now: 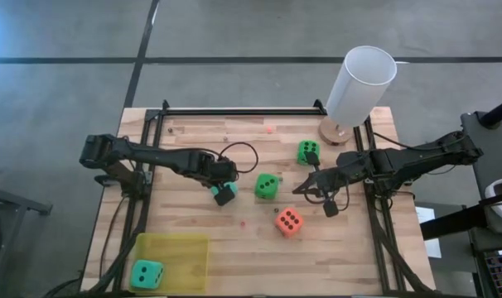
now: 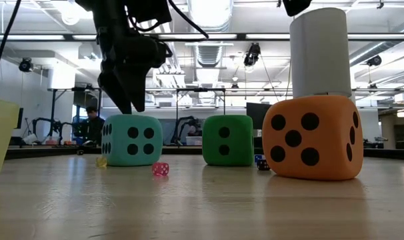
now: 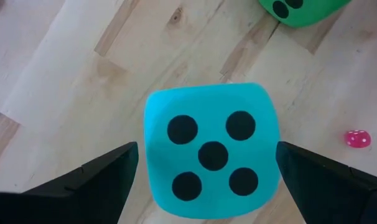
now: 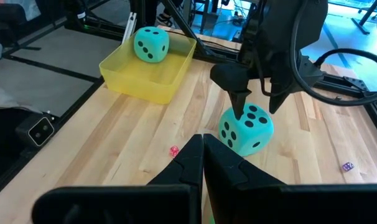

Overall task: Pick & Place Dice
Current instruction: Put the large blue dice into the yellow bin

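A teal foam die (image 1: 147, 274) sits in the yellow plastic tray (image 1: 189, 248) at the table's front left. Right of centre, an orange-red foam die (image 1: 288, 221) lies before two green foam dice (image 1: 267, 186) (image 1: 308, 152), with the white paper cylinder (image 1: 360, 84) behind.

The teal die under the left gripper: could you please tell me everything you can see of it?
The teal die is a soft-looking, foam-like cube with rounded corners and black pips. It rests flat on the wooden table, five pips facing up; a side face shows four in the low view. The left gripper hangs directly above it, open, one finger on each side, and does not appear to touch it. A green die lies close by, apart from it. A tiny pink die sits beside it.
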Tool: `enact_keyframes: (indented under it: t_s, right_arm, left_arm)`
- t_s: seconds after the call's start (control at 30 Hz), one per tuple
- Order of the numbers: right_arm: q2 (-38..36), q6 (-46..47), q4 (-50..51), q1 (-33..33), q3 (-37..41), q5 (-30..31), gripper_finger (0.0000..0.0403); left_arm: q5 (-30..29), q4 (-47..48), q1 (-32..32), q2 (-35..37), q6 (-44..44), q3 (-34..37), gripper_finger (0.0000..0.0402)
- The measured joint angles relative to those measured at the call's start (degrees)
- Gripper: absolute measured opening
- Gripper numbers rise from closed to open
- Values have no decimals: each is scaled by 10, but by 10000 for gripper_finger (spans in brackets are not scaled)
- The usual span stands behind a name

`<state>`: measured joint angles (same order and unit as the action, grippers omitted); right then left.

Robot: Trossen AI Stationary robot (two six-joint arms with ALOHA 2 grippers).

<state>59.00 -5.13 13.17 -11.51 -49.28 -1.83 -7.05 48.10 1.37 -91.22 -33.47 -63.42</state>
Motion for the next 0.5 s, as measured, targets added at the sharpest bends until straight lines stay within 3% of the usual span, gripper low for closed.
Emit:
enact_keyframes:
  t_s: [0.5]
  right_arm:
    - [0, 0, 0, 0, 0, 0, 8]
  left_arm:
    - [9, -2, -1, -8, 4, 1, 384]
